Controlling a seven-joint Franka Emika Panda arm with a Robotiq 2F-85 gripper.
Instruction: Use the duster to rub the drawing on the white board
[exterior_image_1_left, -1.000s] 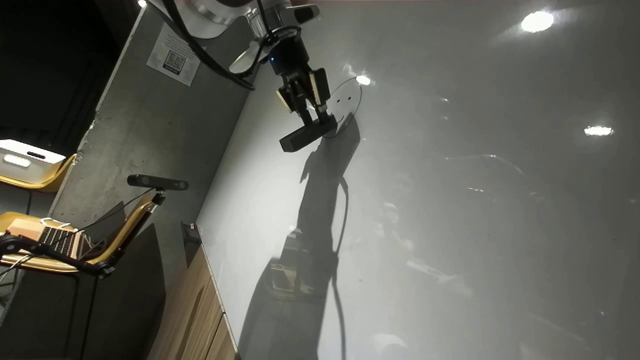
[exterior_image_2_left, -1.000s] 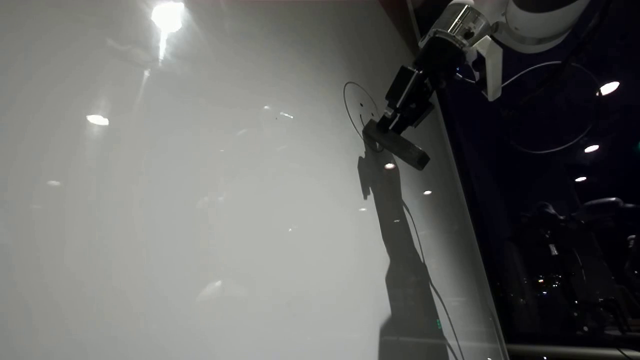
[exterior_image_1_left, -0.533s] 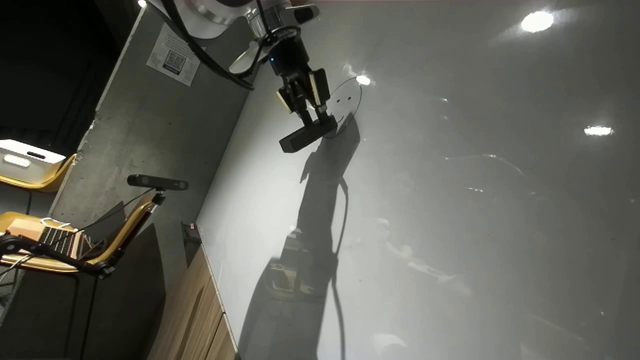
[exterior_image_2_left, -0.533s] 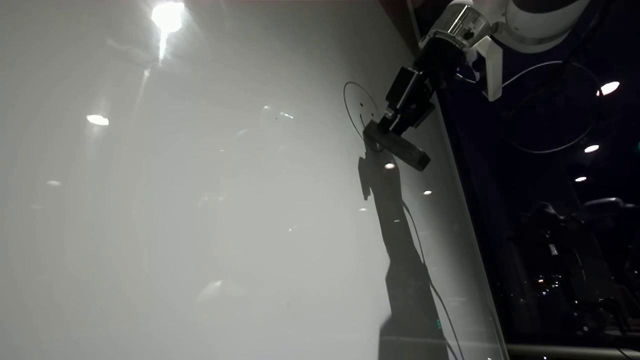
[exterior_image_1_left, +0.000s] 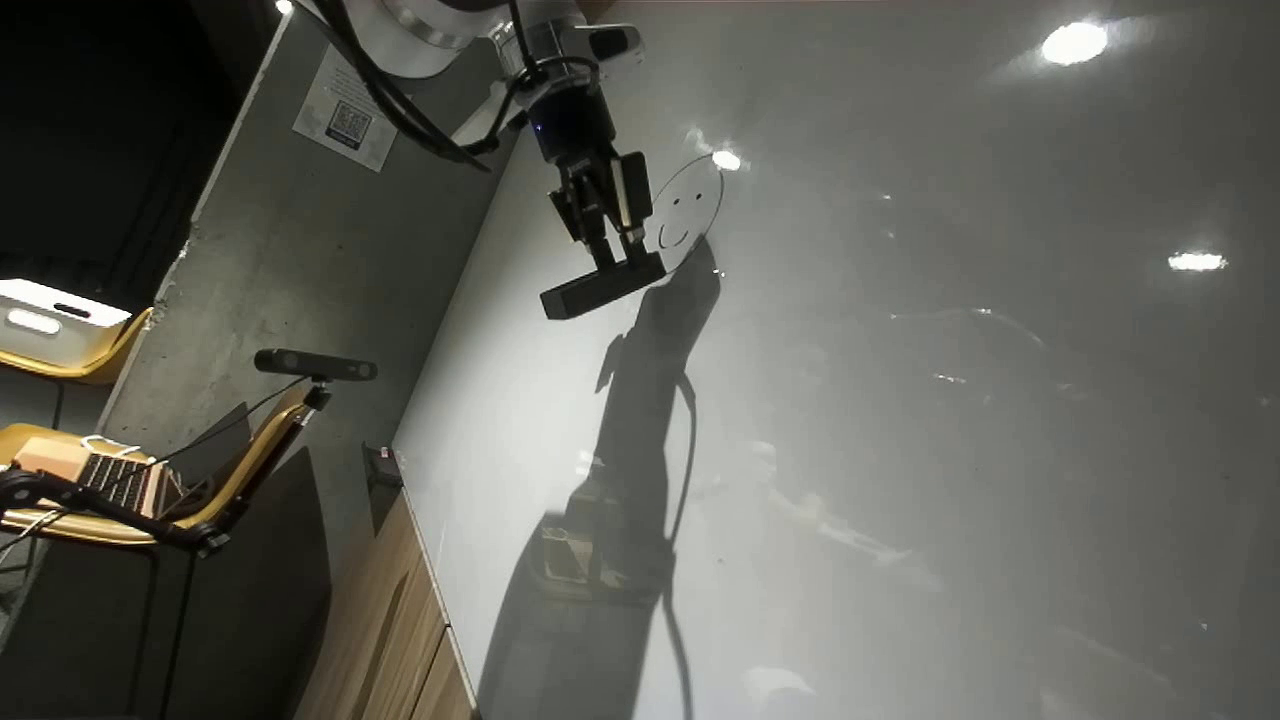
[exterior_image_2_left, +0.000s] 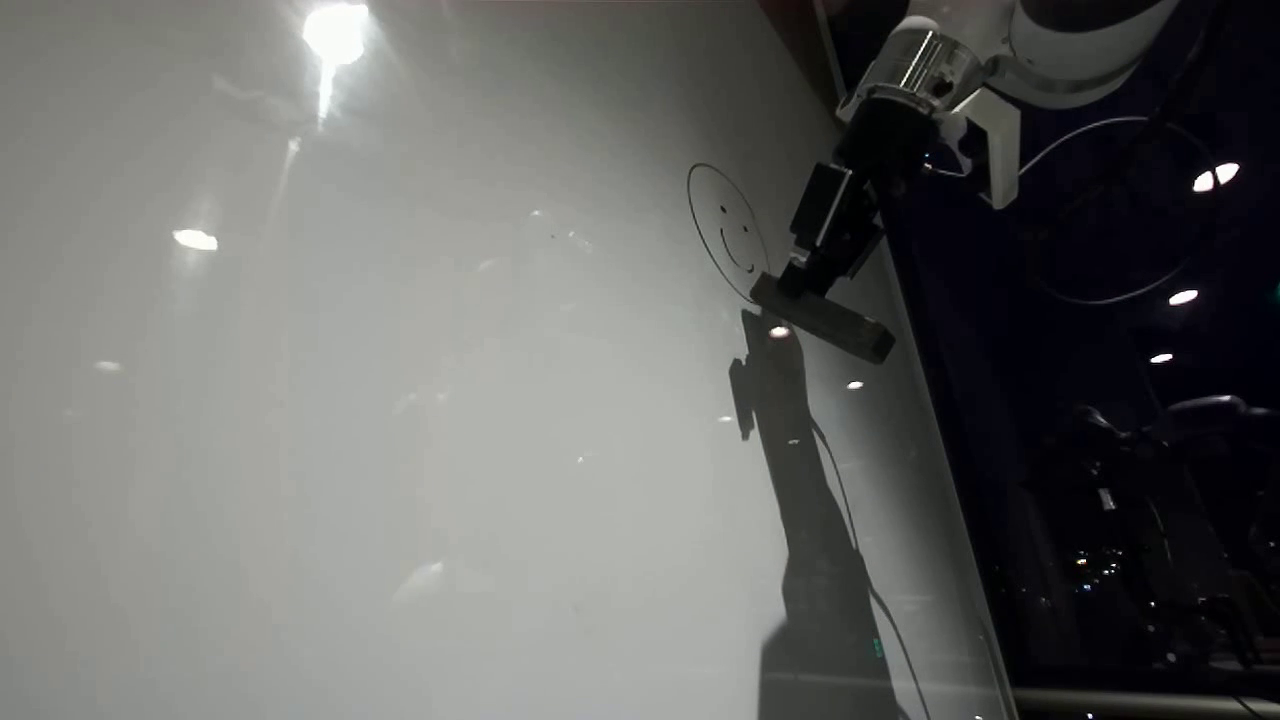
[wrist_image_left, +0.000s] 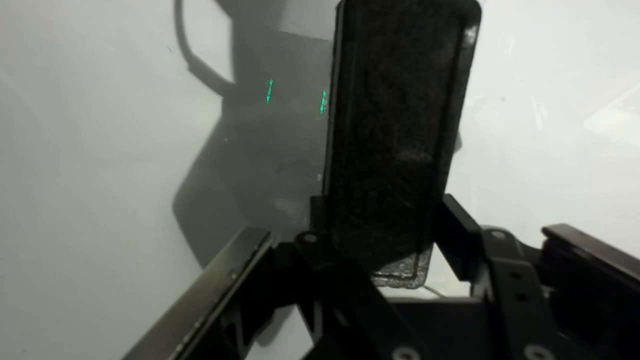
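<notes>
Duster (exterior_image_1_left: 603, 287) is in your claw (exterior_image_1_left: 620, 258) over the board (exterior_image_1_left: 950, 520), one end just at the lower rim of the drawing (exterior_image_2_left: 726, 235), a circled smiley face. You have a broad, glossy white surface there, spotted with lamp reflections and crossed by a long shadow (exterior_image_1_left: 635, 400). Past its edge, in an exterior view, you get a grey wall (exterior_image_1_left: 290, 260) bearing a notice (exterior_image_1_left: 345, 120), a yellow chair (exterior_image_1_left: 262, 448) with a laptop (exterior_image_1_left: 118, 478) on it, a camera (exterior_image_1_left: 315, 365) on a stand, and wood panelling (exterior_image_1_left: 390, 620) along the board's border.

Your duster lies aslant: in an exterior view (exterior_image_1_left: 590, 293) its long axis climbs from lower left to upper right; in an exterior view (exterior_image_2_left: 822, 318) it drops from upper left to lower right. In both, the upper end is the one by the drawing. In the wrist view it stretches upward, leaning slightly right at the top, a broad face turned to you. Whether it touches the board you cannot tell.

Your claw pinches it across its width, a finger on each long side, nearer the drawing end. The arm (exterior_image_1_left: 410, 40) enters from the top in both exterior views, wrist slanting downward, a black cable (exterior_image_1_left: 440, 148) slack beside it.
</notes>
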